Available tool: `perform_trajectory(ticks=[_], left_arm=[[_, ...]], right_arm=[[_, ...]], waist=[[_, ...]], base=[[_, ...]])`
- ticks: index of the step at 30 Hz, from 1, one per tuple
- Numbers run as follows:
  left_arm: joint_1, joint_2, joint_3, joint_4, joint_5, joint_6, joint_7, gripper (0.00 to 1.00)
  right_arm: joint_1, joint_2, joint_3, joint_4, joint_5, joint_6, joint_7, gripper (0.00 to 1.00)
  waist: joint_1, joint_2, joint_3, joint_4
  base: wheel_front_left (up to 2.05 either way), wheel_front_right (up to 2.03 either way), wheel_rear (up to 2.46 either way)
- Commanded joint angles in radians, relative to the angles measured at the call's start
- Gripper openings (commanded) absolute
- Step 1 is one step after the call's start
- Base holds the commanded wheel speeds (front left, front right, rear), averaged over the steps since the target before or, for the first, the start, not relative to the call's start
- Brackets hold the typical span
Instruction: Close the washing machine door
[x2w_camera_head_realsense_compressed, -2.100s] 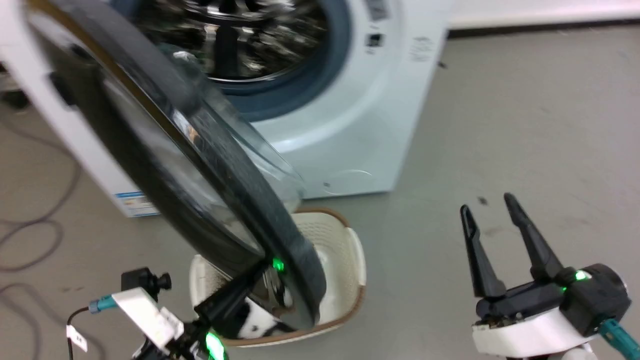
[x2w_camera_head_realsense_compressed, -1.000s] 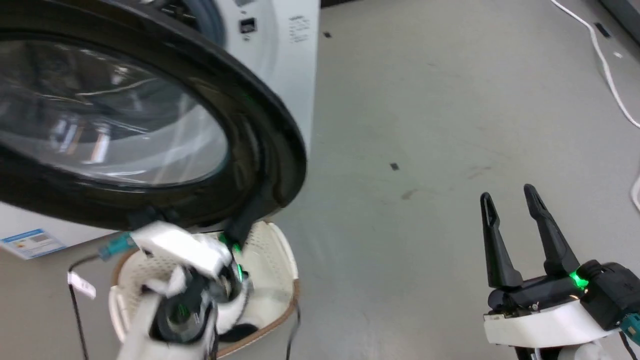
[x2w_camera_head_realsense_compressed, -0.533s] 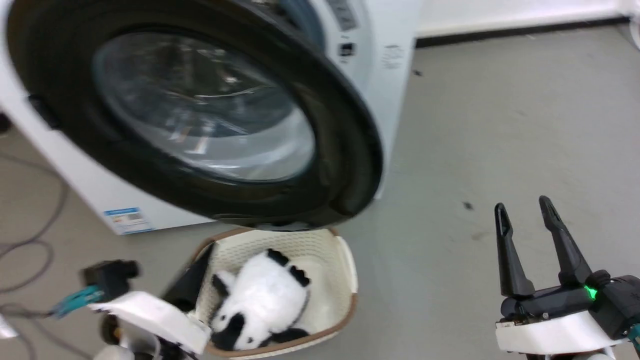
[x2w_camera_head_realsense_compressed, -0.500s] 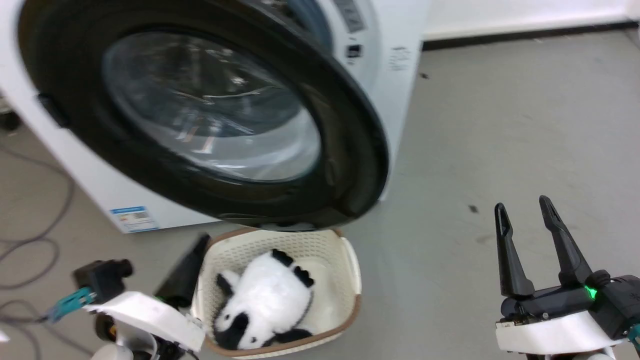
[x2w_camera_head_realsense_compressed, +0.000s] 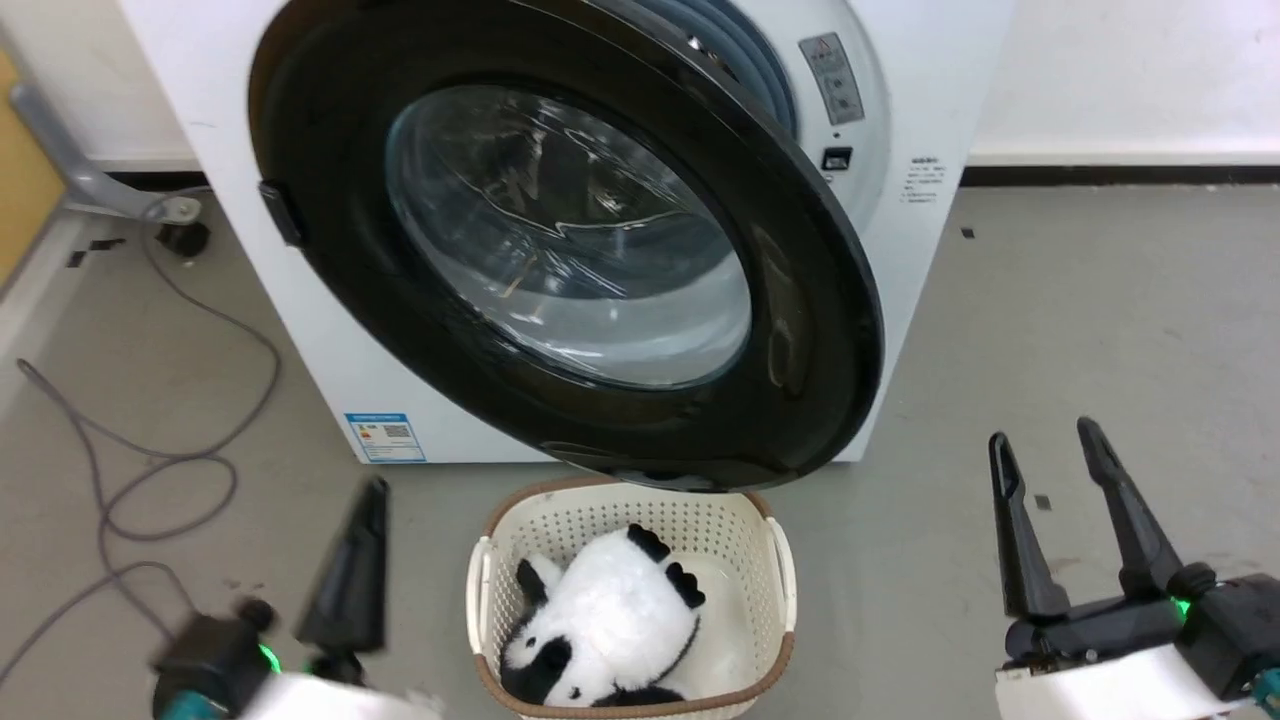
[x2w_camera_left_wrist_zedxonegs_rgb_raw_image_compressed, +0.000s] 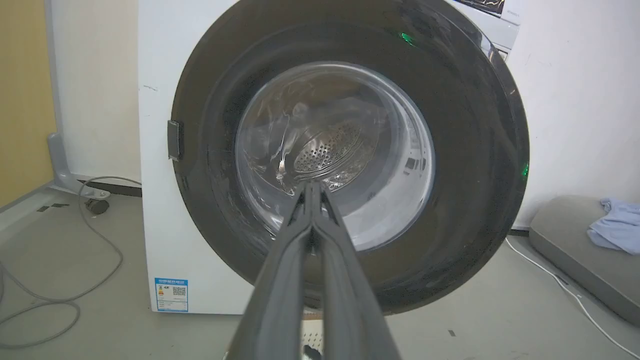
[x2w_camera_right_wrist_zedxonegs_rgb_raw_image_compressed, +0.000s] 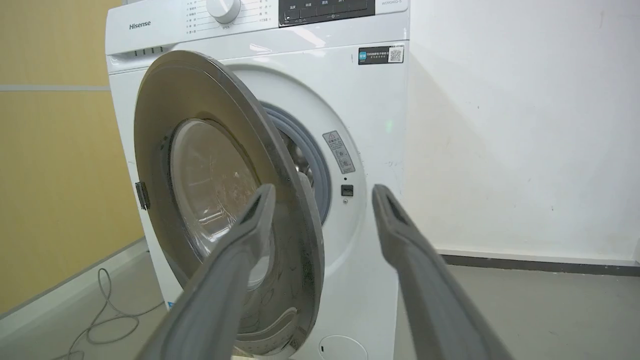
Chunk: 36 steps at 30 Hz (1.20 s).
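Right now the washing machine door is standing ajar, hinged at the head view's left and angling off the white front of the washing machine, so a strip of the grey-blue gasket is showing past its free edge at the right. Low at the left, the left gripper is hovering above the floor, well short of the door; in the left wrist view its fingers are pressing together with nothing between them. At the lower right the right gripper is hanging with its two fingers spread and empty. Below the door's bottom edge a cream basket is sitting on the floor, holding a panda toy.
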Motion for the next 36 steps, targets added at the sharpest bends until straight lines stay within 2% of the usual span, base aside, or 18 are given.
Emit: perform_trajectory(ticks=[1, 2, 9, 14, 15, 16, 21, 26, 27, 28, 32, 36], left_arm=[[0.026, -0.014, -0.003, 0.002, 0.043, -0.007, -0.004, 0.4], [0.037, -0.018, -0.012, 0.009, 0.082, -0.011, -0.004, 1.0], [0.049, -0.033, -0.029, 0.012, 0.253, -0.039, -0.004, 1.0], [0.047, -0.058, -0.018, -0.001, 0.292, -0.051, -0.004, 1.0], [0.045, -0.062, -0.017, -0.002, 0.297, -0.053, -0.004, 1.0], [0.043, -0.066, -0.017, -0.003, 0.3, -0.056, -0.004, 1.0], [0.014, -0.102, 0.005, -0.016, 0.28, -0.064, -0.004, 1.0], [-0.016, -0.112, 0.005, -0.023, 0.292, -0.071, -0.004, 1.0], [-0.019, -0.114, 0.007, -0.023, 0.294, -0.071, -0.004, 1.0], [-0.035, -0.119, 0.018, -0.029, 0.3, -0.073, -0.004, 1.0], [-0.06, -0.123, 0.017, -0.037, 0.308, -0.075, -0.004, 1.0], [-0.084, -0.127, 0.009, -0.04, 0.313, -0.076, -0.004, 1.0]], right_arm=[[0.017, -0.005, 0.0, 0.004, -0.01, -0.001, -0.004, 1.0], [0.021, -0.004, 0.001, 0.008, -0.01, -0.001, -0.004, 1.0], [0.03, -0.008, 0.009, 0.06, -0.015, -0.001, -0.004, 1.0], [0.024, -0.011, 0.009, 0.079, -0.011, -0.001, -0.004, 1.0], [0.023, -0.014, 0.013, 0.082, -0.006, -0.001, -0.004, 0.23], [0.02, -0.025, 0.024, 0.085, -0.007, -0.001, -0.004, 0.0], [-0.017, -0.129, 0.112, 0.111, -0.005, -0.001, -0.004, 0.0], [-0.108, -0.244, 0.21, 0.157, 0.023, -0.001, -0.004, 0.0], [-0.133, -0.265, 0.235, 0.159, 0.029, -0.001, -0.004, 0.0], [-0.21, -0.318, 0.303, 0.178, 0.055, -0.001, -0.004, 0.0], [-0.325, -0.37, 0.352, 0.232, 0.101, -0.001, -0.004, 0.0], [-0.431, -0.401, 0.353, 0.31, 0.164, -0.001, -0.004, 0.0]], waist=[[0.0001, 0.0, -0.008, 0.008], [0.0001, 0.0, -0.009, 0.009], [0.0001, 0.0, -0.003, 0.009], [0.0001, 0.0, 0.012, 0.017], [0.0001, 0.0, 0.015, 0.021], [0.0001, 0.0, 0.019, 0.025], [0.0001, 0.0, 0.06, 0.057], [0.0001, 0.0, 0.106, 0.092], [0.0001, 0.0, 0.114, 0.098], [0.0001, 0.0, 0.146, 0.117], [0.0001, 0.0, 0.191, 0.14], [0.0001, 0.0, 0.23, 0.158]], base=[[0.0, 0.0, 0.0], [0.0, 0.0, 0.0], [0.0, 0.0, 0.0], [0.0, 0.0, 0.0], [0.0, 0.0, 0.0], [0.0, 0.0, 0.0], [0.0, 0.0, 0.0], [0.0, 0.0, 0.0], [0.0, 0.0, 0.0], [0.0, 0.0, 0.0], [0.0, 0.0, 0.0], [0.0, 0.0, 0.0]])
